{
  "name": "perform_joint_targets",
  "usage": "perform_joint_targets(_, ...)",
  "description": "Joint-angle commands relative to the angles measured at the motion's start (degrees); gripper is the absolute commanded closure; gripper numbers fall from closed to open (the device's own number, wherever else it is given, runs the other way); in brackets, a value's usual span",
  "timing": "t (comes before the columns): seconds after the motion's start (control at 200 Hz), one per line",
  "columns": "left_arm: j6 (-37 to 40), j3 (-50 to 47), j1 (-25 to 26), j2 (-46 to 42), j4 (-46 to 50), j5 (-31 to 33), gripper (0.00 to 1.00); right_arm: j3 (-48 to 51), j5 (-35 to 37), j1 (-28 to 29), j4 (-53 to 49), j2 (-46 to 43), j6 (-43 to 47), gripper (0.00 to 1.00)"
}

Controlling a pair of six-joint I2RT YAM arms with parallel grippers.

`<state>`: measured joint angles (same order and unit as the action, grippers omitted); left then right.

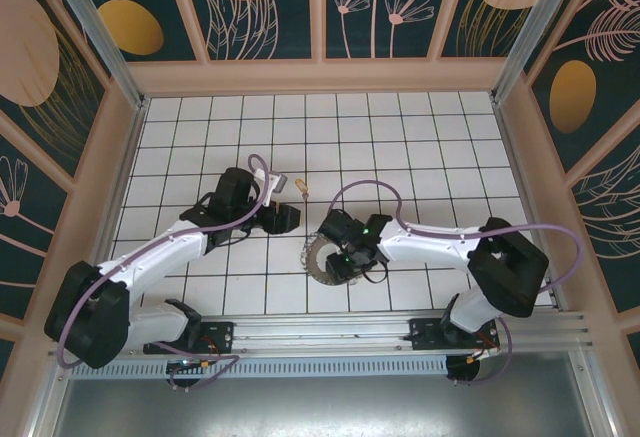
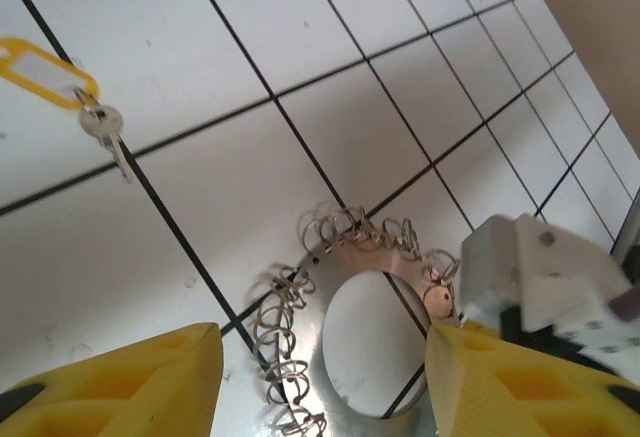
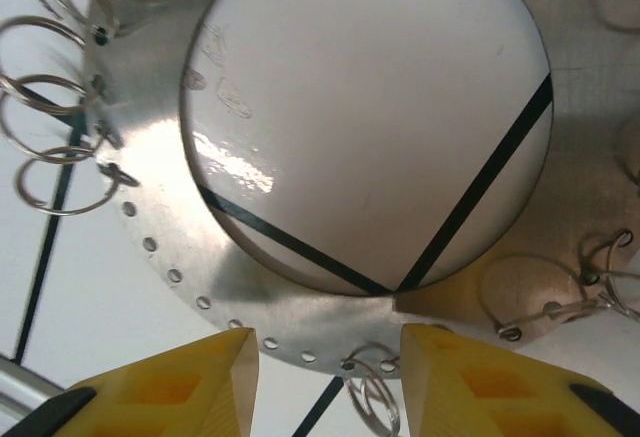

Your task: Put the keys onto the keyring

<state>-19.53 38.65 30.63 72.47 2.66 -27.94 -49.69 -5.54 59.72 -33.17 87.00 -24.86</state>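
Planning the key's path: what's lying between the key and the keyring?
Nothing; in the left wrist view bare white tile with black grid lines runs from the key to the keyring.

**Top external view:** bright, even overhead light. White tiled bench (image 1: 420, 137) close to washed out, grid lines crisp. Faint soft shadows beneath the arms (image 1: 160, 252). Frame posts (image 1: 95, 27) splay outward toward the corners.

**Right wrist view:** very close range. Glossy glare patch on the tile inside the keyring (image 3: 165, 207). Brushed sheen on its metal, grey shadow along its lower inner edge. Yellow fingers (image 3: 170, 392) of the right end effector (image 3: 328, 335) soft, out of focus.

**Left wrist view:** bright, slightly hazy. Left end effector (image 2: 322, 337) fingers (image 2: 120, 382) blurred in the foreground. Right end effector smeared at the right edge. Keyring and grid moderately sharp.
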Motion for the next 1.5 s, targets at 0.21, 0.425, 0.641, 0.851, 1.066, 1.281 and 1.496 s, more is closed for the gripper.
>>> perform_joint_targets(0.21,0.3,0.8,1.7,2.3,-1.7,-5.1,0.49,4.0,-1.2,-0.1,-0.8,-4.2,-5.0,0.57)
perform_joint_targets(0.425,-1.1,0.9,4.9,5.6,-2.6,-5.2,0.52,5.5,-1.9,-0.3,0.6,-2.9,-5.4,0.57)
perform_joint_targets(0.641,-1.8,0.2,6.0,7.7,-3.9,-6.7,0.58,5.9,-1.8,-0.4,1.3,-3.0,-5.8,0.57)
perform_joint_targets(0.851,-2.3,-1.0,7.3,10.1,-4.7,-7.6,0.62,6.5,-2.1,-0.3,1.8,-3.5,-6.0,0.57)
perform_joint_targets(1.066,-3.1,-1.4,7.3,9.8,-5.6,-6.5,0.64,3.3,1.2,0.6,0.1,-4.3,-5.8,0.59)
perform_joint_targets(1.281,-3.0,-2.4,7.3,9.2,-5.4,-6.6,0.68,-2.0,6.1,4.1,-2.8,-2.3,-7.1,0.6)
perform_joint_targets(1.496,-3.4,-3.0,7.4,8.6,-5.9,-6.8,0.7,-4.5,10.5,7.6,-6.6,3.2,-10.6,0.6)
